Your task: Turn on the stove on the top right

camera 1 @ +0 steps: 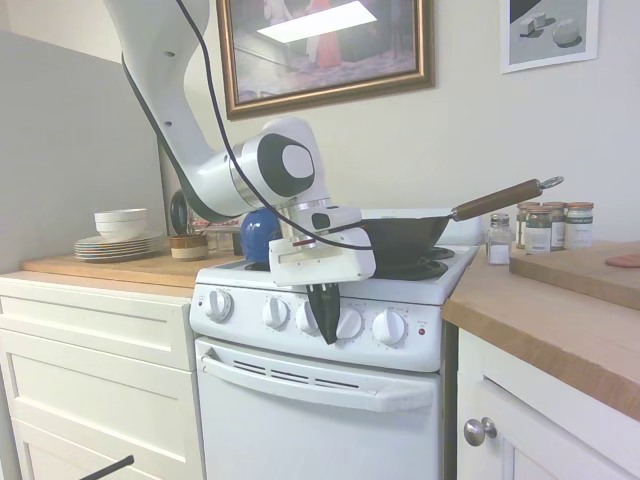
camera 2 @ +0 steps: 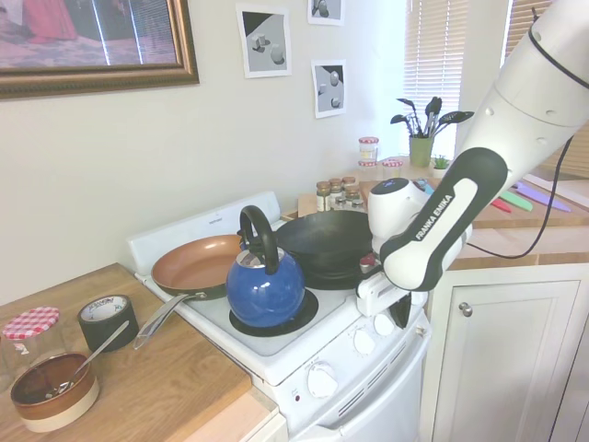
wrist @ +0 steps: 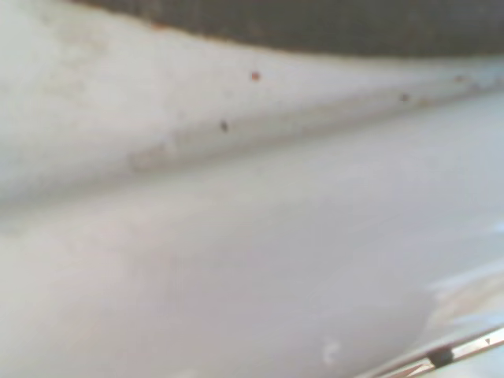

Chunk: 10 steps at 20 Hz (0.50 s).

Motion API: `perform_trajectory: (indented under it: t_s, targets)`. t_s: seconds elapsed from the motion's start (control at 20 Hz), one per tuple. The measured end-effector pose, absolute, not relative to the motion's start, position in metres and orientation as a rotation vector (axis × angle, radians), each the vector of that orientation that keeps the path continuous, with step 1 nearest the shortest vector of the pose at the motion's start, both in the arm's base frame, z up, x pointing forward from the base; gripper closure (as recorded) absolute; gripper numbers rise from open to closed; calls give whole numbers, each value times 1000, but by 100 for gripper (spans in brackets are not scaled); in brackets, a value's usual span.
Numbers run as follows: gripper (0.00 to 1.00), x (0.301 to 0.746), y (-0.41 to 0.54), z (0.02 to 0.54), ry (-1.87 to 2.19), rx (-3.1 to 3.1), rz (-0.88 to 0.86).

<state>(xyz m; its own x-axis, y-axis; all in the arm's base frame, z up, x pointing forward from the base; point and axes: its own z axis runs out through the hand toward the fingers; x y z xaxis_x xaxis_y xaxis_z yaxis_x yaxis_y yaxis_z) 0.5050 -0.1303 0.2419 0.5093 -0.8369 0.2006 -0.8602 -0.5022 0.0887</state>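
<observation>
- A kitchen with pale walls, a gold-framed painting (camera 1: 325, 50) and small grey prints; wooden-topped white cabinets flank the narrow white stove (camera 1: 330, 400), which stands between the two stretches of surface (camera 1: 560, 310).
- On the stove sit a round blue kettle with a black handle (camera 2: 265, 281) at the near left, a copper-coloured frying pan (camera 2: 198, 265) behind it, and a black wok with a wooden handle (camera 1: 405, 235) on the right side.
- The white robot arm reaches down over the stove's front edge. Its dark hand (camera 1: 326, 312) hangs in front of the row of round white knobs (camera 1: 389, 327), at one of the middle knobs, between the third and fourth as seen from the front.
- The fingers look drawn close together, but whether they clench a knob or merely touch the panel cannot be told.
- Judged from this, the task is at the stage of reaching or gripping a knob; no flame or glow shows at any burner, so turning is probably left to do.
- A small red light (camera 1: 421, 331) sits right of the knobs.
- Readable writing: "FRANKA EMIKA" along the arm's black band (camera 2: 433, 218). The wrist view is blurred white enamel with a dark curved shape along the top.
</observation>
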Motion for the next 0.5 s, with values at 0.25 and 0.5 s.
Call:
perform_trajectory:
  t_s: [0.25,0.5]
  targets:
    - [100,504,-130,238,-1456,2571,190]
    - [100,502,-127,236,-1436,2580,207]
